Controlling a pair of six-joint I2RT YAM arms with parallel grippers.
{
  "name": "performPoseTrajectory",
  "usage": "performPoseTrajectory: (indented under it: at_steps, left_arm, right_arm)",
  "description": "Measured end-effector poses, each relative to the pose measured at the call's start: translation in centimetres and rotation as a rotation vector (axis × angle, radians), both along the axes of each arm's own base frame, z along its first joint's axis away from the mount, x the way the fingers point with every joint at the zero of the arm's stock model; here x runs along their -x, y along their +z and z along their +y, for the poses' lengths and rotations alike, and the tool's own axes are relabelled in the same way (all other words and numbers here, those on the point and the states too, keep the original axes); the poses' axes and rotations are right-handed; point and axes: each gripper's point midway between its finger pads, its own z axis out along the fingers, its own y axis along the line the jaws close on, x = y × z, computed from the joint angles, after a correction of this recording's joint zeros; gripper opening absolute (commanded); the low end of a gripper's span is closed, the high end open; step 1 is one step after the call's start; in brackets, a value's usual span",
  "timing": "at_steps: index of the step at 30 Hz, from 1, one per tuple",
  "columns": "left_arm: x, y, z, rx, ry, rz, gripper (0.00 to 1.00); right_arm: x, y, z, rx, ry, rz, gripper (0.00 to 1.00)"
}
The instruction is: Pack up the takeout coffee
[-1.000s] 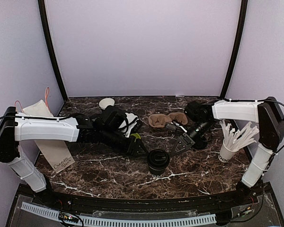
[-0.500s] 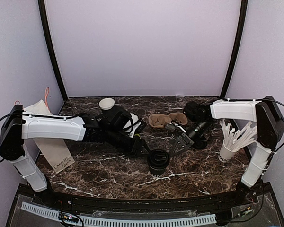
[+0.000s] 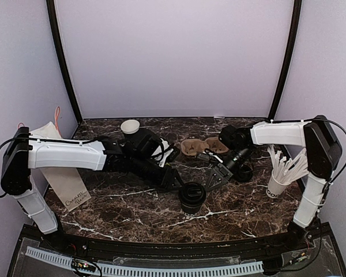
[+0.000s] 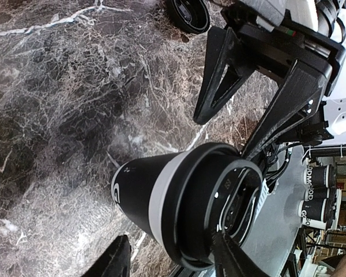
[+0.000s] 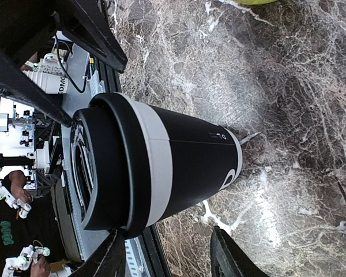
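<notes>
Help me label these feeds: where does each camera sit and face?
Top external: above, behind the bases, looking down at the table; left arm, right arm show.
Left wrist: on the left arm, facing the coffee cup and right gripper; own fingers below.
Right wrist: on the right arm, facing the cup; own fingers below.
All share the cup.

Pale lilac walls (image 3: 173,57) enclose a dark, white-veined marble table (image 3: 121,216) — two black poles (image 3: 62,63) frame the back.
</notes>
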Motion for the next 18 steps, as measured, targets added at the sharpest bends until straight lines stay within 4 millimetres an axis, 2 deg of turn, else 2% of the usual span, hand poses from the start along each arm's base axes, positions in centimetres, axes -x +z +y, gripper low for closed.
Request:
performPoseTrajectory:
  at_steps: [4, 9, 18]
  left_arm:
    - [-0.2, 0.5, 0.0, -0.001, -0.002, -0.023, 0.56]
    - [-0.5, 1.5, 0.4, 0.001, 0.016, -0.053, 0.54]
    - [-0.4, 1.0, 1.0, -0.011, 0.041, -0.029, 0.39]
  right_arm:
    - [0.0, 0.0, 0.0, 0.002, 0.0, 0.005, 0.5]
    - [0.0, 0.0, 0.0, 0.004, 0.0, 0.006, 0.51]
    - [-0.2, 0.1, 0.1, 0.004, 0.0, -0.002, 0.53]
